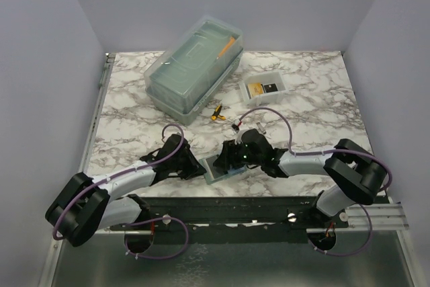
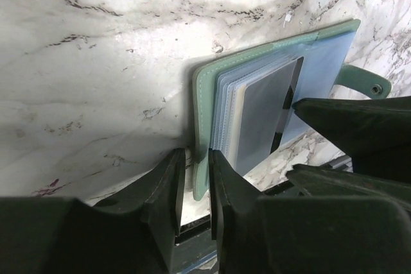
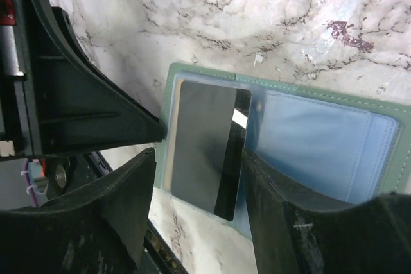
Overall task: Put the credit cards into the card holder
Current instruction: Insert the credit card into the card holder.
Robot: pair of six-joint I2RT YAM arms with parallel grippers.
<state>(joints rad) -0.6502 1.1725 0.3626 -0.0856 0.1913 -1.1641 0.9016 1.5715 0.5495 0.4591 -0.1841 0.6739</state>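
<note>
Grey-green card holder (image 1: 216,167): open on the marble worktop (image 1: 134,99), near edge, between the arms. Left end effector (image 2: 196,158): slightly open around its cover edge. Right end effector (image 3: 200,155): open around a black credit card (image 2: 263,120) lying against the clear pockets.

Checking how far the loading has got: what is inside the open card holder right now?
In the card holder, a dark striped card lies on the stack of clear pockets, between the right gripper's jaws. Cards in pockets beneath it would be hidden.
</note>
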